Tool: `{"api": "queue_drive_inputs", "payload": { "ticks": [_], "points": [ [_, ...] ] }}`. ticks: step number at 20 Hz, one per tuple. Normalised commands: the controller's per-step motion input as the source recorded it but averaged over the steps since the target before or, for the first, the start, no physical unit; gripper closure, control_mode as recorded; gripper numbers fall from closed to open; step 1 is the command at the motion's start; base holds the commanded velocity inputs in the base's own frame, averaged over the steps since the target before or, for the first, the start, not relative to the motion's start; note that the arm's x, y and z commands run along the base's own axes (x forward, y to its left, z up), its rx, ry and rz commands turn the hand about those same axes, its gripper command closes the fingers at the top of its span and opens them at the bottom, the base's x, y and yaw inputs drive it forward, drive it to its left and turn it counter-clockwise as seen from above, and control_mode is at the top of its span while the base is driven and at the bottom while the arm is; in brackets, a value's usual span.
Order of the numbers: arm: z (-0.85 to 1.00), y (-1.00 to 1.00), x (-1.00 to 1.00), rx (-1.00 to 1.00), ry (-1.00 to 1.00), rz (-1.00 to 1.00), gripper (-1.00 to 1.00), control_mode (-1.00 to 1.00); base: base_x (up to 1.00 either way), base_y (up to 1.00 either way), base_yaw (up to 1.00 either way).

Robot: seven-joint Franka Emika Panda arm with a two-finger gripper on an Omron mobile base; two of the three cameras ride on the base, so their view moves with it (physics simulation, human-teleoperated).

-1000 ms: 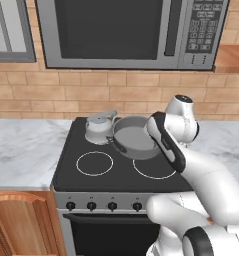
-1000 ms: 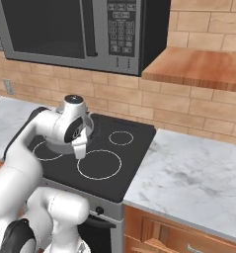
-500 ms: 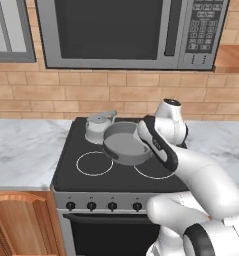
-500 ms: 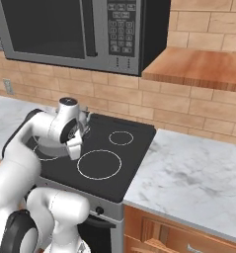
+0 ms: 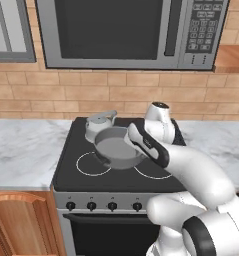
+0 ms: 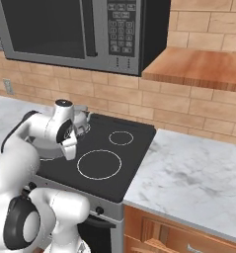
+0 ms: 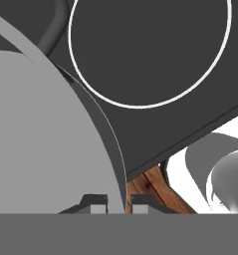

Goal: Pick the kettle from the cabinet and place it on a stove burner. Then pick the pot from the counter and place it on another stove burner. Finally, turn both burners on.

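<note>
Fingers [image 7: 117, 203] pinched on the pot [image 5: 118, 150] rim (pot held aloft), near-left burner [image 5: 93, 163] just below-left.

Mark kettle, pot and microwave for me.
kettle [image 5: 98, 124], left base view, on its domed lid.
pot [image 5: 116, 150], left base view, on its inner floor.
microwave [image 6: 60, 27], right base view, on its dark door glass.

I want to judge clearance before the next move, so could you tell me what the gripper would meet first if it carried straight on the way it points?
The gripper is shut on the pot rim, pointing down at the black cooktop, probably hit first; depth is unclear.
</note>
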Motion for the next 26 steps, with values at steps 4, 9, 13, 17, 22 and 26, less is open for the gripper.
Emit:
{"api": "queue_drive_inputs", "payload": {
  "ticks": [4,9,13,17,22,26],
  "points": [
    [-0.13,0.24,0.15,0.00,0.02,0.05,1.00,-1.00,0.00,0.00,0.00],
    [-0.15,0.24,0.26,0.00,0.01,0.04,1.00,-1.00,0.00,0.00,0.00],
    [-0.19,0.22,0.31,0.00,0.02,0.03,1.00,-1.00,0.00,0.00,0.00],
    [-0.22,0.24,0.28,0.00,0.01,0.03,1.00,-1.00,0.00,0.00,0.00],
    [-0.24,0.26,0.23,0.00,0.01,0.04,1.00,-1.00,0.00,0.00,0.00],
    [-0.25,0.26,0.20,-0.01,0.00,0.04,1.00,-1.00,0.00,0.00,0.00]
  ]
}}
